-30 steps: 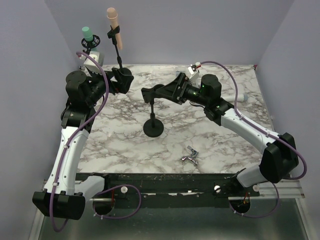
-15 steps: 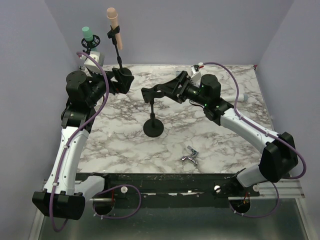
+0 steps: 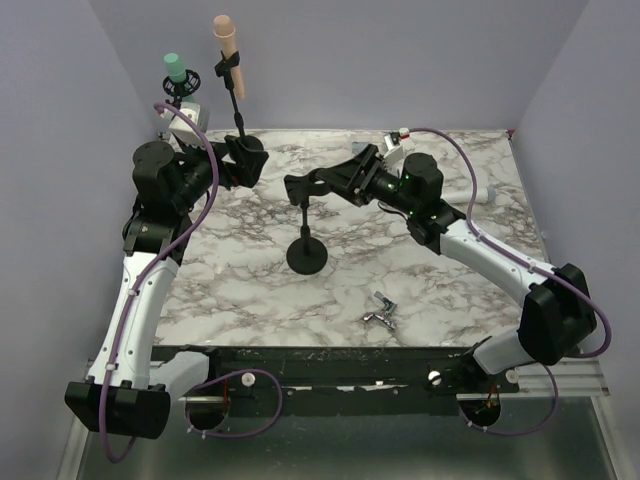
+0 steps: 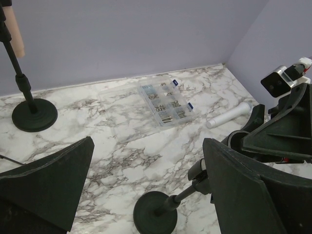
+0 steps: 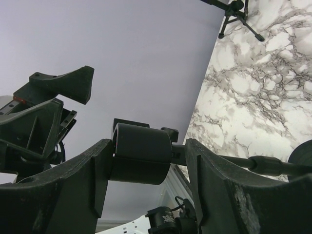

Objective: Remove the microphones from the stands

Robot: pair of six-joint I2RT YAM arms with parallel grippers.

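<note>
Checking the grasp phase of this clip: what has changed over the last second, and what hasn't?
The right gripper has narrowed its jaws around the black microphone atop the short stand, its wrist shifting slightly; whether it grips yet is unclear. The microphone remains on the stand, the stand has not moved, and the left gripper stays wide open.

- Marble counter (image 3: 440,290), white with grey veins.
- Clear compartment box (image 4: 165,105) of small parts, flat near the back wall.
- White tube (image 4: 228,115) just right of it.
- Small metal piece (image 3: 381,311), lower centre.
- 2 spare microphones, upper left: pink (image 3: 224,35), teal (image 3: 176,68).
</note>
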